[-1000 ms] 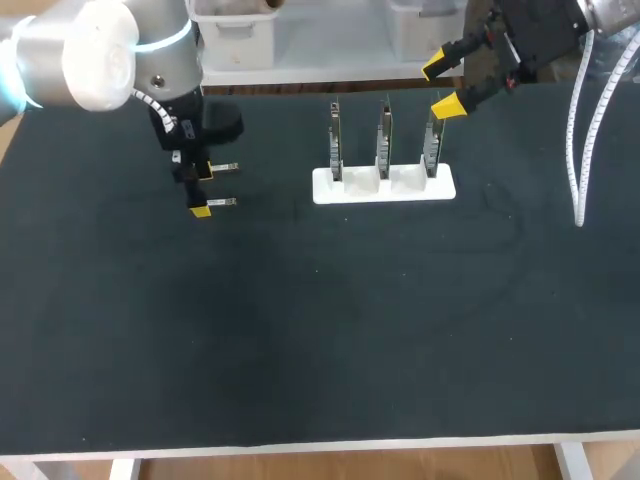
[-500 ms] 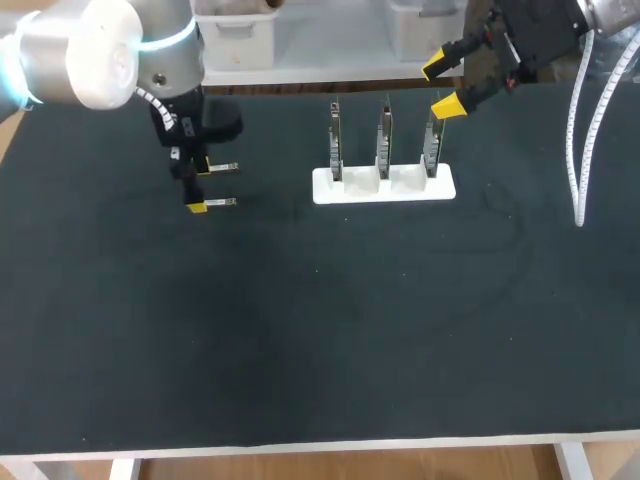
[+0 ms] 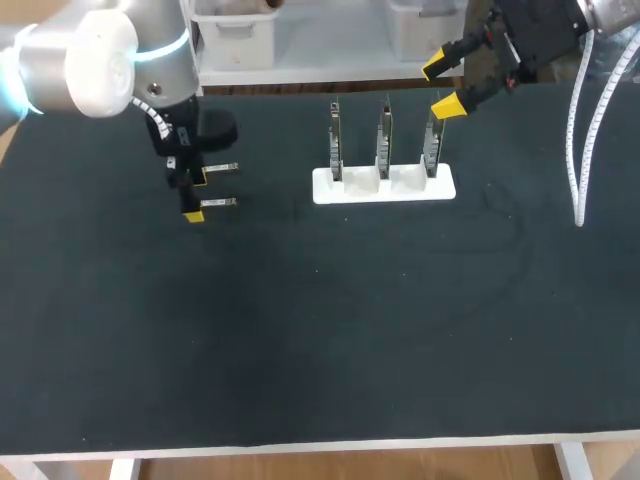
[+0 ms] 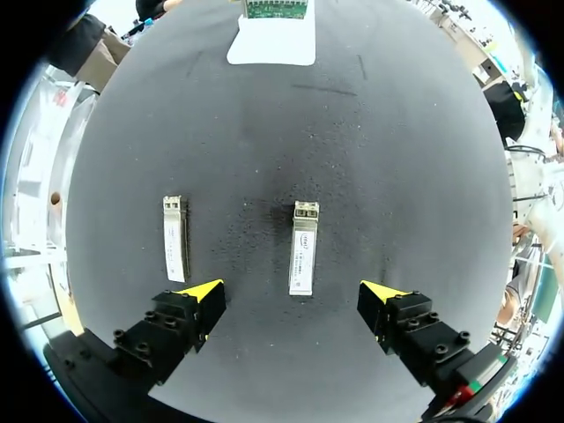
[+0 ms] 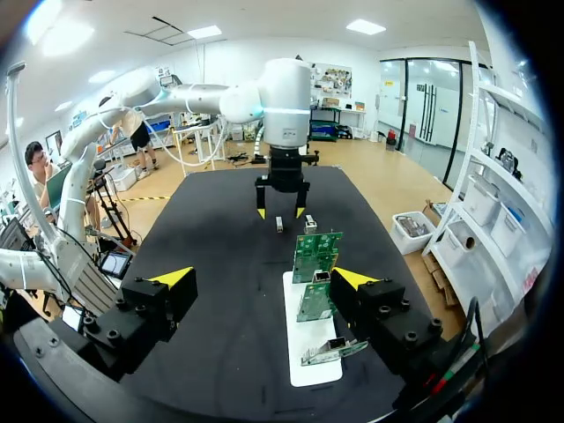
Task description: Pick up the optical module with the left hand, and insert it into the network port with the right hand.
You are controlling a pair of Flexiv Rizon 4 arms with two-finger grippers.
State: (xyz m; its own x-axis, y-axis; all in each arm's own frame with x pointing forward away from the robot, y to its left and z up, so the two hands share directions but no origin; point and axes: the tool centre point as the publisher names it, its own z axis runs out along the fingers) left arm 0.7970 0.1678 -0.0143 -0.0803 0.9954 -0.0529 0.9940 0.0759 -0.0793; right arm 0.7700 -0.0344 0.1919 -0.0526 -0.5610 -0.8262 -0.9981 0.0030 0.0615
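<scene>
Upper left in the head view, the left tool [image 3: 196, 197] has edged lower-left, spread open and poised over one optical module [image 4: 302, 248] lying flat on the bench [image 3: 300, 330] (its twin [image 4: 174, 238] lies beside). A grasp looks imminent; the right tool [image 3: 440, 87] waits open, upper right.

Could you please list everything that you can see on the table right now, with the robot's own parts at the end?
Optical modules: 2, silver, lying flat on the table's left part; one ahead between the left claw's fingers, the other beside it.
Stand: 1, white, far middle of the table.
Circuit boards: 3, green, upright in the stand.
Cable loop: 1, white, hanging at the table's right side.
Table: 1, black top.
Left claw: 1, black with yellow tips, open above the modules.
Right claw: 1, black with yellow tips, open, raised near the stand's right end.
</scene>
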